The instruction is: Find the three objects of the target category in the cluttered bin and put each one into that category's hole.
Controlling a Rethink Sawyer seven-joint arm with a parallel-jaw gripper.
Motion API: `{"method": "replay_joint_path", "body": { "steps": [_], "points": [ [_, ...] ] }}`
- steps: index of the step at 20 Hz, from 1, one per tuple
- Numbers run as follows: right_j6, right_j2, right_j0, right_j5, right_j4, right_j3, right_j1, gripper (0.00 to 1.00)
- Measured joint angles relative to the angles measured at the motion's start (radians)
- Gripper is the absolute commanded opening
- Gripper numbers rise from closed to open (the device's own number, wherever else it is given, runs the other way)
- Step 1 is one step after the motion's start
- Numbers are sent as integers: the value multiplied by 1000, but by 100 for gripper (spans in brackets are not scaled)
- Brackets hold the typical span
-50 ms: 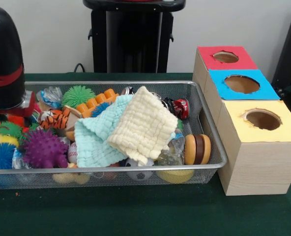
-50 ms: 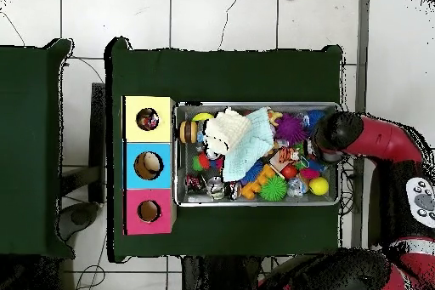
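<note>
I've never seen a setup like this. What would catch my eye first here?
Probably the wire bin heaped with bright toys, with a cream cloth and a mint cloth draped over the middle. Beside it stands a row of three wooden boxes with round holes, topped red, blue and yellow. The robot's red and black arm hangs over the bin's end farthest from the boxes.

red-banded black arm (image 1: 6, 59)

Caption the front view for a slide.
Wire bin of toys under two cloths, beside a box with red, blue, yellow holes.
</note>
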Motion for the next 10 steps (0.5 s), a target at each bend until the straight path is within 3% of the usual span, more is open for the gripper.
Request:
{"method": "replay_joint_path", "body": {
  "steps": [10],
  "points": [
    [0,1,24,-1,-16,16,-11,0]
  ]
}}
